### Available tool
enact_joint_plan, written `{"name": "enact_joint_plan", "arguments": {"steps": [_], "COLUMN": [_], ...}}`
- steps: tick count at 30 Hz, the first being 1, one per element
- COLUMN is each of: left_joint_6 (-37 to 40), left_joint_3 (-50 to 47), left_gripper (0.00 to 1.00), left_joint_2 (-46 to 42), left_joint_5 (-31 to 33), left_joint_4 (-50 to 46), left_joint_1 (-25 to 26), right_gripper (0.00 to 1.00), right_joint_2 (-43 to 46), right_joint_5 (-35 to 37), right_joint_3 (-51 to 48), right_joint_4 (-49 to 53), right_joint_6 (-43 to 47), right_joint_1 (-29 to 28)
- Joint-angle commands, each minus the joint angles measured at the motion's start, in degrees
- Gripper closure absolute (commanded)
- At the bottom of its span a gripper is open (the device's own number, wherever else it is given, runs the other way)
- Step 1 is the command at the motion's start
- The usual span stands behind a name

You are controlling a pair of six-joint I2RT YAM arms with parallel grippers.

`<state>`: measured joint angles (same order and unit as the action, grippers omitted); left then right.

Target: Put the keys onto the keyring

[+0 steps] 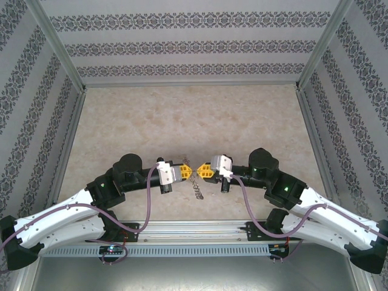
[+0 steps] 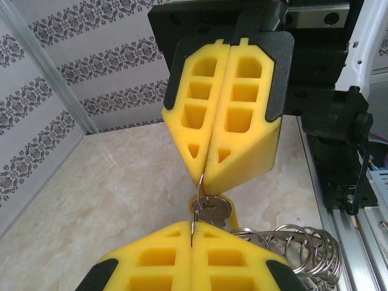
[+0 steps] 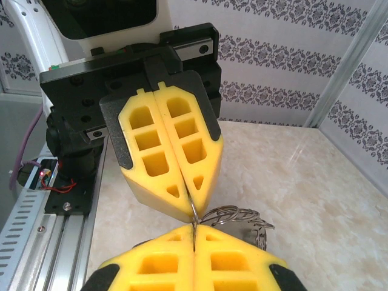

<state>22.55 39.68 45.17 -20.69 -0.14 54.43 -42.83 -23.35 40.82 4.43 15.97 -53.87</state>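
Observation:
My left gripper [image 1: 185, 171] and right gripper [image 1: 203, 171] meet tip to tip above the table's near middle. Both are shut on the same thin wire ring [image 2: 195, 212], each pinching one side of it. A silver key [image 2: 217, 209] hangs on that ring between the yellow fingertips, with something yellow behind it. The keyring [image 2: 291, 245], a dark metal band fringed with wire loops, sits just below and beside the tips; it also shows in the right wrist view as the keyring [image 3: 242, 217] and from above as the keyring [image 1: 197, 189]. Whether the pinched ring is joined to it I cannot tell.
The beige marble-look tabletop [image 1: 188, 115] stretches away behind the grippers. Patterned walls with metal posts [image 1: 60, 45] close in three sides. A metal rail [image 1: 194, 230] runs along the near edge under the arm bases.

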Motion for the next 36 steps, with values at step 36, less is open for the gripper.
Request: {"name": "enact_joint_plan", "arguments": {"steps": [36], "left_joint_6": [-0.1], "left_joint_3": [0.3], "left_gripper": [1.0], "left_joint_2": [-0.8], "left_joint_5": [-1.0], "left_joint_4": [1.7], "left_joint_1": [0.8], "right_gripper": [1.0], "right_joint_2": [0.1], "right_joint_5": [2.0], "right_joint_3": [-2.1], "right_joint_4": [-5.1], "right_joint_6": [-0.3], "right_joint_1": [-1.1]}}
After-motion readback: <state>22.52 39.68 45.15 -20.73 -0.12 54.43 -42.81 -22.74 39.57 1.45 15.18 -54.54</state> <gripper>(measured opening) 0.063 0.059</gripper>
